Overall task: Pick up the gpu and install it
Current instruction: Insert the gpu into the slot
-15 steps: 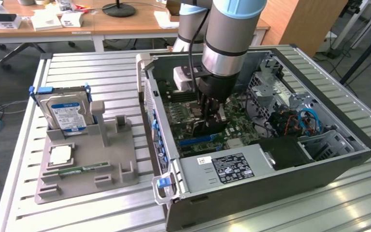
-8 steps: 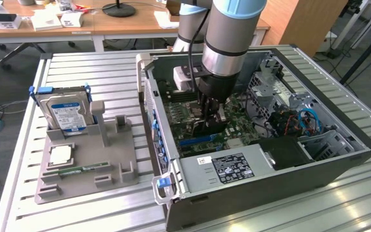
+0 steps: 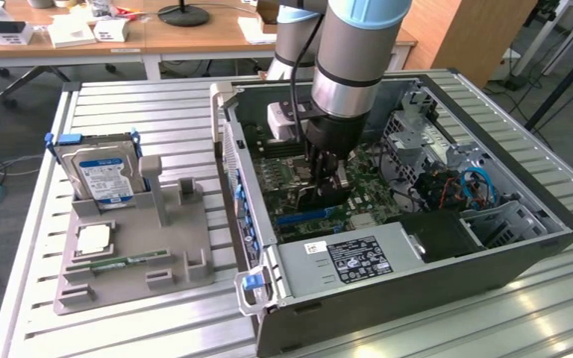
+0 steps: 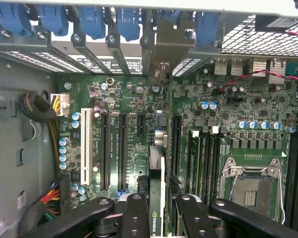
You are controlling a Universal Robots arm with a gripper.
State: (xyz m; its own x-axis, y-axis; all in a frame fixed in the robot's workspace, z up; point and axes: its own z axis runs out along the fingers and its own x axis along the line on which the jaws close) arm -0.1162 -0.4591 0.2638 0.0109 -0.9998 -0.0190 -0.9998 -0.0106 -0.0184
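Note:
In the exterior view my gripper (image 3: pixel 324 165) reaches down into the open computer case (image 3: pixel 396 298) and is shut on the gpu (image 3: pixel 318 195), a dark flat card held on edge just above the motherboard. The wrist view looks along the card: the gpu (image 4: pixel 157 168) runs edge-on between my black fingers (image 4: pixel 134 213), with its silvery end bracket (image 4: pixel 161 59) against the case's rear slot openings. The card hovers over the black expansion slots (image 4: pixel 121 148), in line with the gap between two of them. Whether its lower edge touches a slot is hidden.
The motherboard (image 4: pixel 238 99) carries a CPU socket (image 4: pixel 253 186), a white slot (image 4: pixel 85 148) and blue slot latches (image 4: pixel 92 20). Left of the case in the exterior view, a grey fixture (image 3: pixel 132 253) holds a blue-labelled hard drive (image 3: pixel 102 175), a processor chip (image 3: pixel 92 239) and a memory stick (image 3: pixel 117 263).

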